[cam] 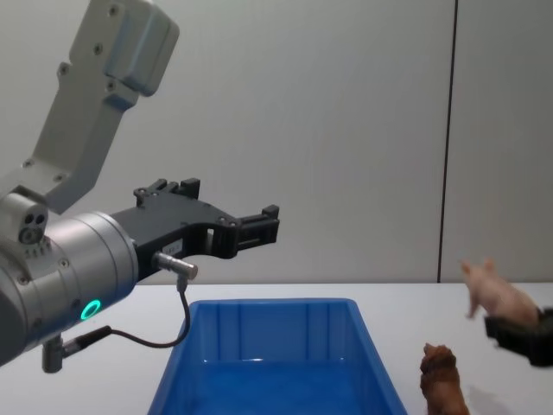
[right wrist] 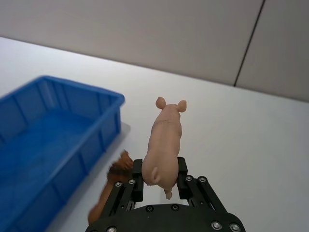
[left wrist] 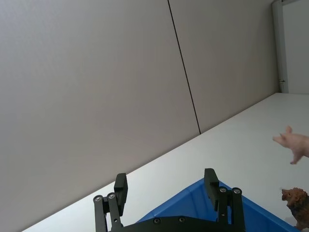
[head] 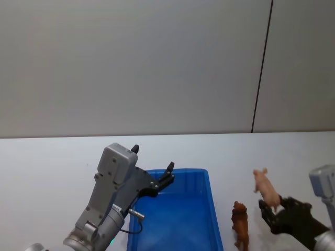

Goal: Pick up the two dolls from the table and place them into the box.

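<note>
The table (head: 47, 172) is plain white and runs back to a grey panelled wall (head: 131, 63) with one dark vertical seam (head: 261, 68); the left wrist view adds a white frame (left wrist: 289, 43) at the far end of this wall.

The blue box (head: 193, 171) stands in the middle of the table; the lion (head: 241, 222) stands just beside its right wall; the pig (head: 266, 189) is to the right of the lion.

The right wrist view shows the right gripper (right wrist: 161, 171) with its fingers (right wrist: 137, 181) closed on both sides of the pig's hind part, the head pointing to the wall; the chest view shows the pig higher than the lion.

The left wrist view shows the left gripper (left wrist: 165, 179) with jaws apart and nothing between them; the chest view shows it well above the box, and the head view places it over the far left corner.
</note>
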Robot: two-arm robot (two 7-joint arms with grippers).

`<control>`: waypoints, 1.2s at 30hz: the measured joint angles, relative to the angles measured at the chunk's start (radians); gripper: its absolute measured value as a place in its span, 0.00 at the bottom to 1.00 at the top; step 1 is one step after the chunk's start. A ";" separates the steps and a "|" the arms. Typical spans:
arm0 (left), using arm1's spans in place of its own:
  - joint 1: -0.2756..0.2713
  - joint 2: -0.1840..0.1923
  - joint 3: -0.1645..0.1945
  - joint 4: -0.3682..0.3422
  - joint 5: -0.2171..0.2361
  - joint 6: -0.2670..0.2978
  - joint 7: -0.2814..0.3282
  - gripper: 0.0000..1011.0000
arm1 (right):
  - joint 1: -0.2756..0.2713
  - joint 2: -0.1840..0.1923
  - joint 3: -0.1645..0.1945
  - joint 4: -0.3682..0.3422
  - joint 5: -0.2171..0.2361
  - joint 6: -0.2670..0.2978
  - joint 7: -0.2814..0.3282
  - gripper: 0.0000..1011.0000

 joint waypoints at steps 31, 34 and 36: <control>0.000 0.000 0.000 0.000 0.000 0.000 0.000 0.99 | 0.219 -0.147 -0.096 0.076 -0.042 0.166 0.288 0.62; 0.000 0.000 0.000 0.000 0.000 0.000 0.000 0.99 | 0.224 -0.150 -0.100 0.081 -0.044 0.168 0.295 0.70; 0.000 0.000 0.000 0.000 0.000 0.000 0.000 0.99 | 0.226 -0.150 -0.102 0.083 -0.045 0.168 0.299 0.76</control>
